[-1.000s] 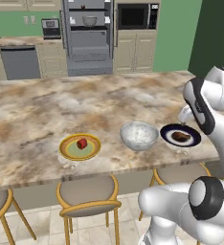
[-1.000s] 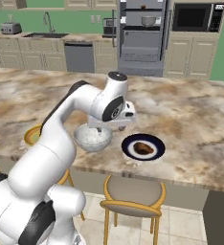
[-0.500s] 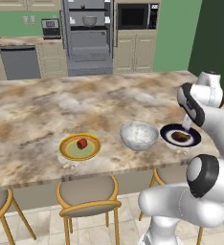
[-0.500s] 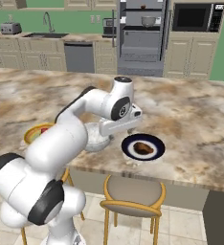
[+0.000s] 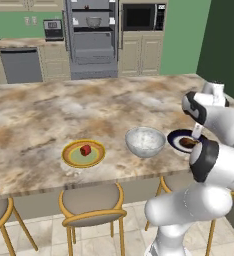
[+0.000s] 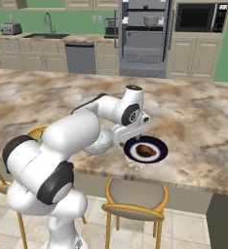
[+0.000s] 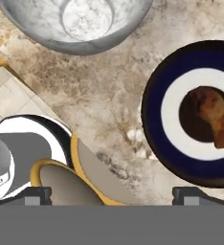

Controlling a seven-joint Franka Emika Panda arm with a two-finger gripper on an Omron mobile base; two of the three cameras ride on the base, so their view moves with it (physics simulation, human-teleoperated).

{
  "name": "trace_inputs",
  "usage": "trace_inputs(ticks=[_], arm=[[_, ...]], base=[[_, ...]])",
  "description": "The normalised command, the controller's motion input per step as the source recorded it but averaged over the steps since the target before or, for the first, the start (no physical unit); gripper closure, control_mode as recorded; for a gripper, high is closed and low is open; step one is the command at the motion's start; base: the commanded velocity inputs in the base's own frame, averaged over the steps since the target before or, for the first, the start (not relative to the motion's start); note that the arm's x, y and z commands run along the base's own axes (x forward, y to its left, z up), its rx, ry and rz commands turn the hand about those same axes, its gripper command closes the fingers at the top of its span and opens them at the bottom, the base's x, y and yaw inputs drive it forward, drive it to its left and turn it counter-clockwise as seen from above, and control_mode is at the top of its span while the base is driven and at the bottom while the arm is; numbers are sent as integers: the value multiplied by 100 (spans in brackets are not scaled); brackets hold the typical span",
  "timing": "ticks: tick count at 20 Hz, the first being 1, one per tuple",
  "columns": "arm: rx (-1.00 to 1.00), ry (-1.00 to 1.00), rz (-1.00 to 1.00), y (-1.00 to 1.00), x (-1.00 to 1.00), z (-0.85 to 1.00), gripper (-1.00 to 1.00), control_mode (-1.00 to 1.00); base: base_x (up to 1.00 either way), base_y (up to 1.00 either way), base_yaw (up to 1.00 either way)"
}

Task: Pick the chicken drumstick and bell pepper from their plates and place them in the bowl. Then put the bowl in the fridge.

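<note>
Step in hand: approach to chicken drumstick (image 7: 212, 115), lying on dark-rimmed plate (image 7: 154, 122) just beside bowl (image 7: 80, 21). Gripper (image 7: 111, 194) above counter between bowl and plate, jaws spread wide, empty. Next move likely: shift over drumstick, descend. Left base view alone shows bell pepper (image 5: 85, 149) on yellow plate (image 5: 69, 157); right base view hides it behind arm.

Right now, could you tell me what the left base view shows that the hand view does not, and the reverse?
The left base view alone has the bell pepper on its yellow-rimmed plate, plus the fridge across the kitchen. The hand view alone shows the dark plate's blue and white rings close up, and the gripper with its jaws wide apart and nothing between them. Both show the chicken drumstick on that dark plate, the bowl beside it, and the marbled counter.
</note>
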Motion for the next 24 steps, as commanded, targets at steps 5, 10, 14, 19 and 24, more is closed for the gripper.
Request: trace_inputs(ticks=[5, 10, 14, 19, 24], arm=[[0, -7, 5, -10, 36, -27, -100, -100], [-1, -1, 0, -10, 37, -27, -100, -100], [-7, 0, -5, 0, 30, -27, -100, -100], [-7, 0, -2, -2, 37, -24, -100, -100], [-6, 0, -1, -10, 36, -30, -100, -100]], base=[[0, 0, 0], [0, 0, 0], [0, 0, 0], [0, 0, 0], [0, 0, 0]])
